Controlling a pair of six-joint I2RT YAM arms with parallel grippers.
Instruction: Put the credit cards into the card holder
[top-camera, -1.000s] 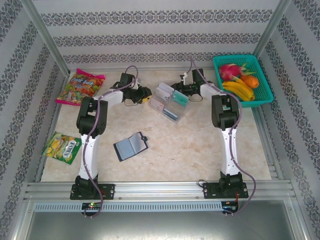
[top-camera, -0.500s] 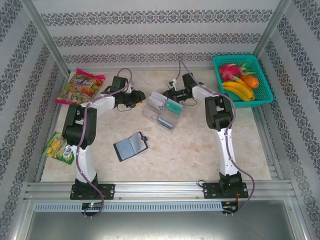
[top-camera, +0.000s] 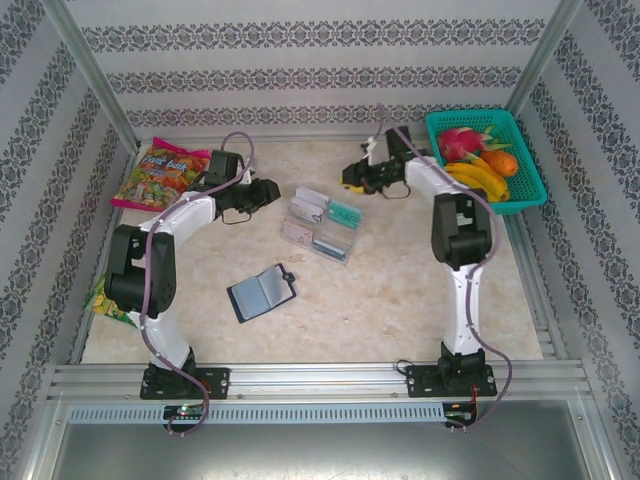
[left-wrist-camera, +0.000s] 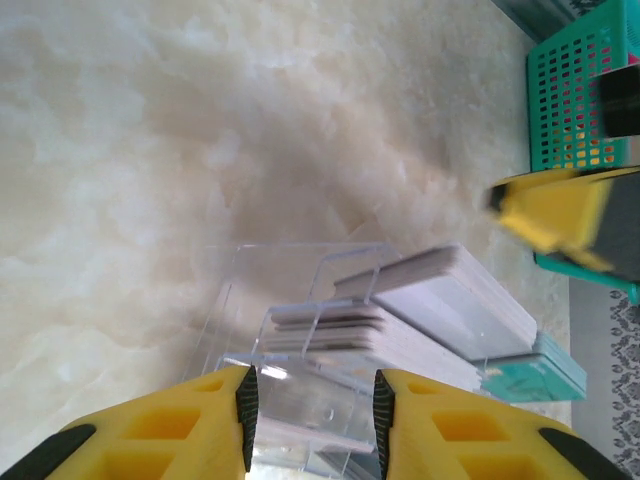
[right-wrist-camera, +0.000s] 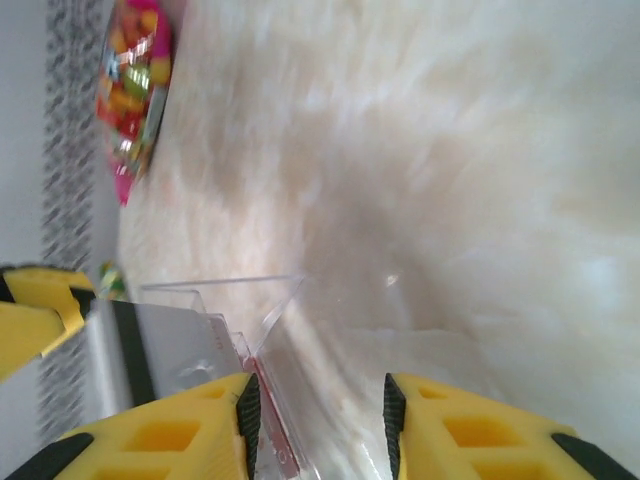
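Mid-tabletop (top-camera: 400, 290), in a clear tray (left-wrist-camera: 290, 247), the cards (left-wrist-camera: 440, 300) are leaning in stacks. The holder (top-camera: 262, 292) is lying open nearer the bases, well apart from them. L pincer (top-camera: 270, 189) & R pincer (top-camera: 349, 176) are hanging part-open, empty, flanking the tray. Cards are prob. light, stiff, slick, so I'm favouring pinching one exposed top edge, across its faces.

top view looks down from behind; both close wrist views share the tray (left-wrist-camera: 306, 402).
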